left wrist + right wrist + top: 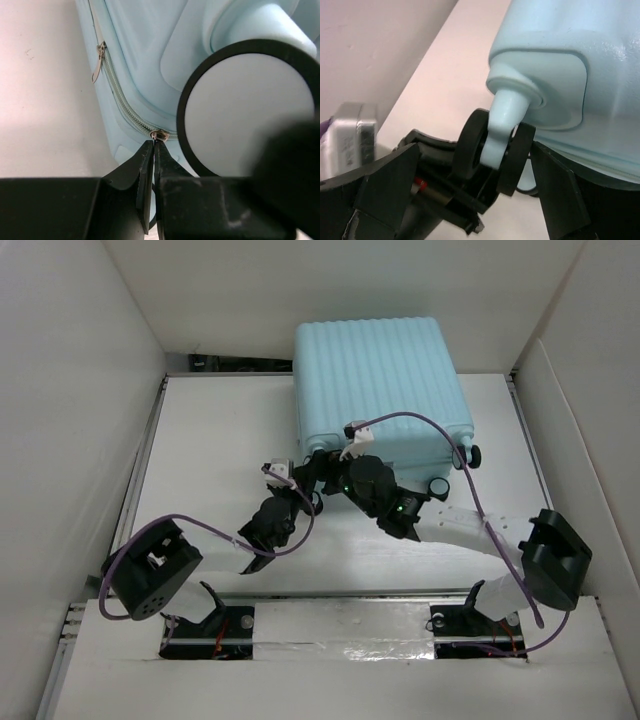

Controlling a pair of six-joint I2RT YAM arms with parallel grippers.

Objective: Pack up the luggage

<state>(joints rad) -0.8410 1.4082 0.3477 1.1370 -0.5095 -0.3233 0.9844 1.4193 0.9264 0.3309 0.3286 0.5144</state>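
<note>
Left gripper (154, 150) is pinched tight on the zip pull (160, 135), right at its tips, guessing that's for zipping up. Right gripper (479, 165) sits spread around a wheel (469, 150), probably bracing the luggage (375, 380) just ahead of both.

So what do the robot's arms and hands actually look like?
The left arm and right arm are chunky black joints joined by white links, with purple cables looping to white wrist cameras. The left hand and right hand have black wedge-shaped fingers.
</note>
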